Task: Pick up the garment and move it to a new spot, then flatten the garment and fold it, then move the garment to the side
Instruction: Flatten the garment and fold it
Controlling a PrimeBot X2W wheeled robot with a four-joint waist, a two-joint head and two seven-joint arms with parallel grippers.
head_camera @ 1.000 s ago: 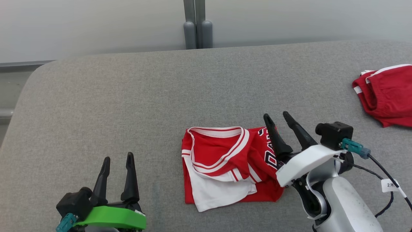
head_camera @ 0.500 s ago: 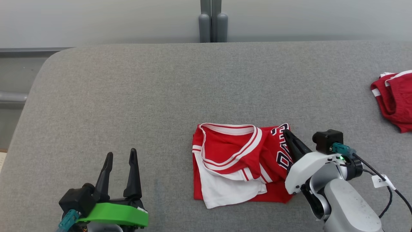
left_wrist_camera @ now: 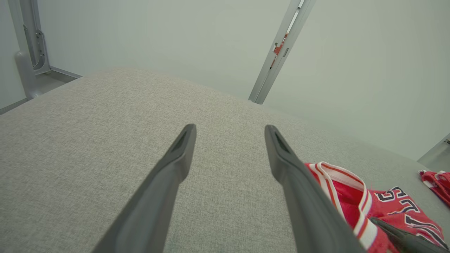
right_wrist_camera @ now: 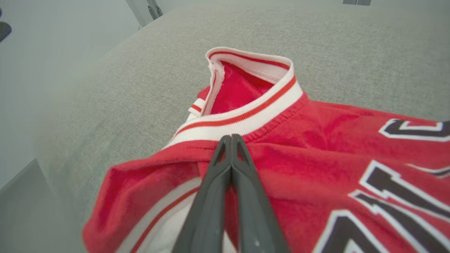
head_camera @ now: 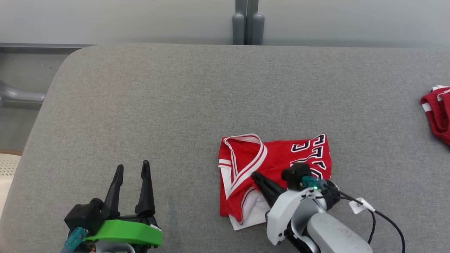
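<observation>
A red garment [head_camera: 281, 158] with white trim and black lettering lies bunched on the near right part of a grey fabric-covered bench [head_camera: 175, 105]. The right end effector [head_camera: 254, 174] is clenched on a fold of it just below the collar. The left end effector [head_camera: 132, 166] hovers released, well apart to the left. Another red cloth [head_camera: 437, 112] lies at the bench's right edge

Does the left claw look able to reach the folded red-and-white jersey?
Probably yes: only bare grey fabric lies between the open left claw and the jersey, though the right claw pinches it.
</observation>
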